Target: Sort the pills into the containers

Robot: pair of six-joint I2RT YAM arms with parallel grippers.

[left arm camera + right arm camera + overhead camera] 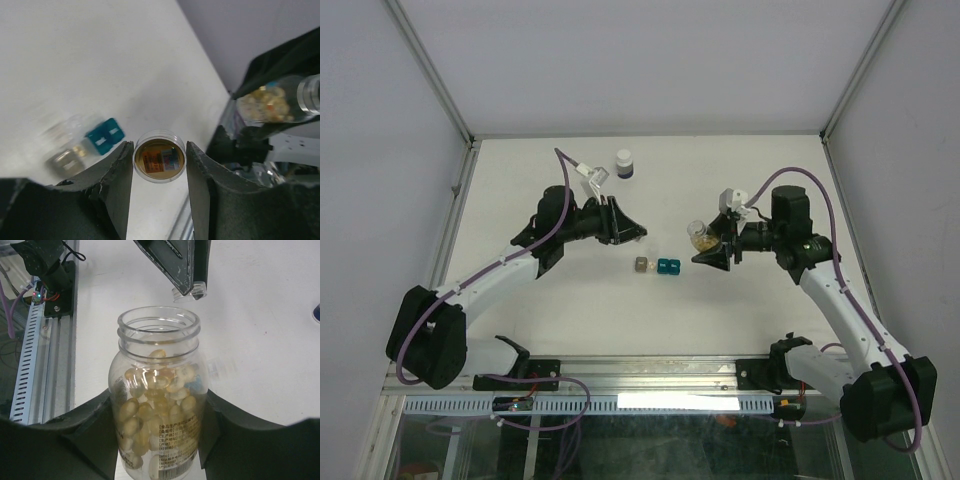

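A clear bottle (158,330) with its mouth uncovered, full of yellowish pills (150,405), stands between the fingers of my right gripper (158,412), which is shut on it. In the top view this bottle (701,237) hangs tilted above the table, right of the containers. My left gripper (159,162) is shut on a clear round cap (159,156), pinched at its fingertips (187,270). The grey-brown container (642,265) and the teal two-cell container (668,266) sit side by side on the table between the two grippers, below the cap (105,136).
A white-capped round bottle (624,163) stands at the back of the white table (570,310), behind my left gripper (635,232). A metal rail (650,372) with the arm bases runs along the near edge. Frame posts and grey walls bound the table.
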